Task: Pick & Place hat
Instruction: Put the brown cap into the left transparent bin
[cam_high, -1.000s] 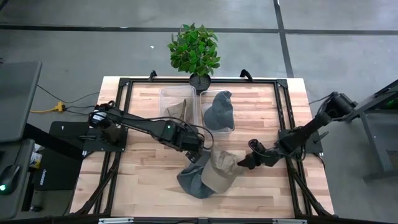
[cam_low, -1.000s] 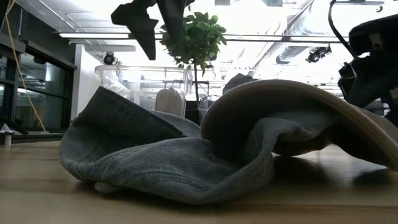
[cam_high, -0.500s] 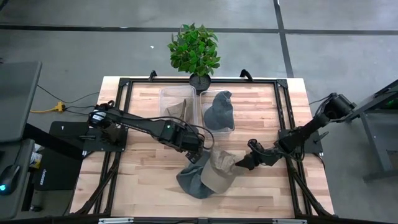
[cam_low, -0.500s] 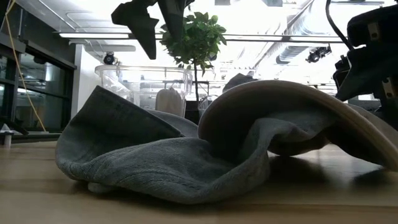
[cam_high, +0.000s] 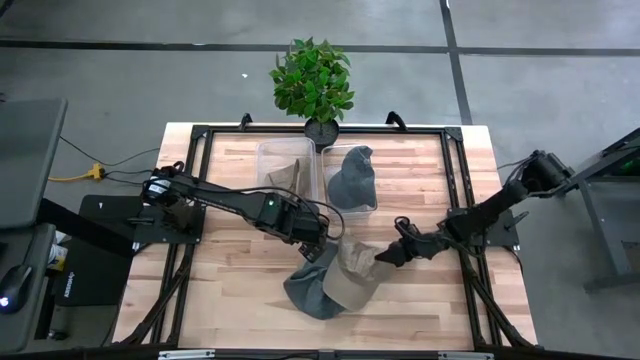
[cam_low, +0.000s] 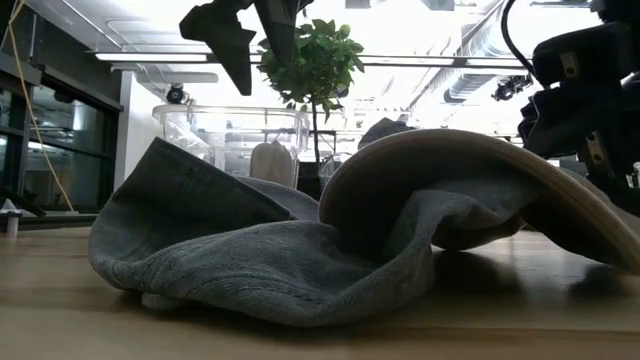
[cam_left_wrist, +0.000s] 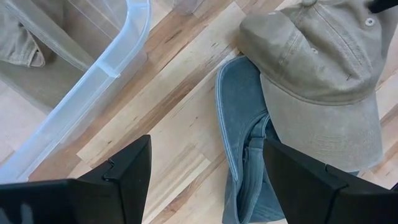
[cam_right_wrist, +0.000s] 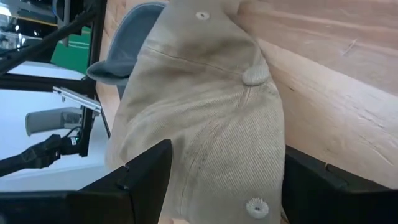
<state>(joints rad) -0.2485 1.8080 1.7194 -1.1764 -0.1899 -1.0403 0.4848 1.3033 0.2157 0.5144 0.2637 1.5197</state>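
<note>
a tan hat (cam_high: 352, 277) lies on a grey hat (cam_high: 308, 287) on the bench (cam_high: 230, 290), between the right gripper (cam_high: 385, 256) fingers, spread apart at its crown, while the left gripper (cam_high: 322, 243) hovers open just beside it.

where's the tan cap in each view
high view: tan cap at front centre of table, overlapping the blue cap.
low view: big curved tan shape, right.
left wrist view: upper right.
right wrist view: fills the centre.
shared landmark: the blue cap under it.
</note>
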